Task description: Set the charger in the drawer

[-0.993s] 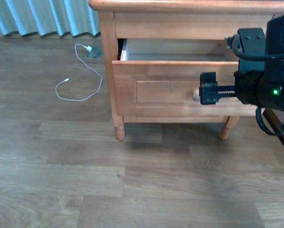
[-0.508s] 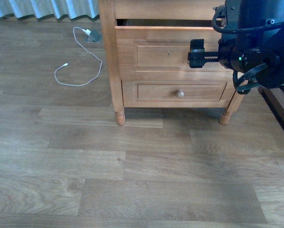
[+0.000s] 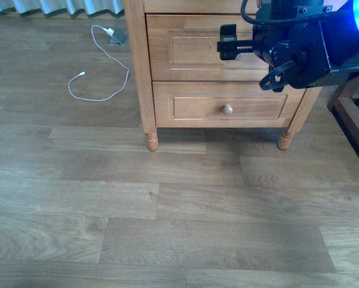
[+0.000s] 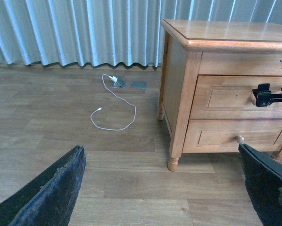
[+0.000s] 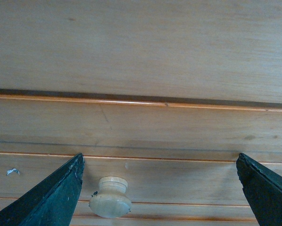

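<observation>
Two drawers now sit flush: a second ago the taller drawer (image 3: 209, 48) stood open, so I judge the charger shut inside, unseen. My right gripper (image 5: 160, 188) faces its knob (image 5: 110, 203), jaws wide; the left gripper (image 4: 164, 188) is wide too.

- From the front camera my right gripper (image 3: 229, 42) covers the drawer (image 3: 191, 48) knob, so I can't judge its jaws.
- The cabinet top (image 3: 167, 5) is cut off there.
- The charger doesn't show for me in any view.
- The floor socket (image 4: 120, 83) is too small to read.
</observation>
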You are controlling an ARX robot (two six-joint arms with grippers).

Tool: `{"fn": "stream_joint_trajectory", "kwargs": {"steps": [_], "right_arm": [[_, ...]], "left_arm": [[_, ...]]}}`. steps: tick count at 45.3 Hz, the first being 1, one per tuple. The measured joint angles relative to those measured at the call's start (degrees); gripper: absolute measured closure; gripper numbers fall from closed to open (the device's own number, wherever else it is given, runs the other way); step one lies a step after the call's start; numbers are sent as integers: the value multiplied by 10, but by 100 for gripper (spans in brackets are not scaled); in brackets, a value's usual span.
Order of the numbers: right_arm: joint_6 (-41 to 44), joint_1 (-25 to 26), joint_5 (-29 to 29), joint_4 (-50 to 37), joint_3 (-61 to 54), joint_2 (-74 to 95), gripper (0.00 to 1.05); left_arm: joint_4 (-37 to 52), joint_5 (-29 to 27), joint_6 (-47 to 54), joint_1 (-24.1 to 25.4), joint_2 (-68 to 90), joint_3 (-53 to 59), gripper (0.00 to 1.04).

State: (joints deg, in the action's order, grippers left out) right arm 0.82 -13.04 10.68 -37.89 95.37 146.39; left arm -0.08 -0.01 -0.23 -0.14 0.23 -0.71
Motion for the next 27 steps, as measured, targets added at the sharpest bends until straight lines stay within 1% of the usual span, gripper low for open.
{"fn": "stream_joint_trajectory", "kwargs": {"steps": [3,6,17,27], "right_arm": [[0,1,-6,-8,-10,-4,8],[-1,4,-17,-24,-48,-23,8],[-22,22,-56,-80,-252,-187,8],[-42,42,-79,-88,-409,-351,8]], "left_arm": [[0,0,0,0,0,0,6],[0,0,0,0,0,0,6],[0,0,0,0,0,0,6],[0,0,0,0,0,0,6]]}}
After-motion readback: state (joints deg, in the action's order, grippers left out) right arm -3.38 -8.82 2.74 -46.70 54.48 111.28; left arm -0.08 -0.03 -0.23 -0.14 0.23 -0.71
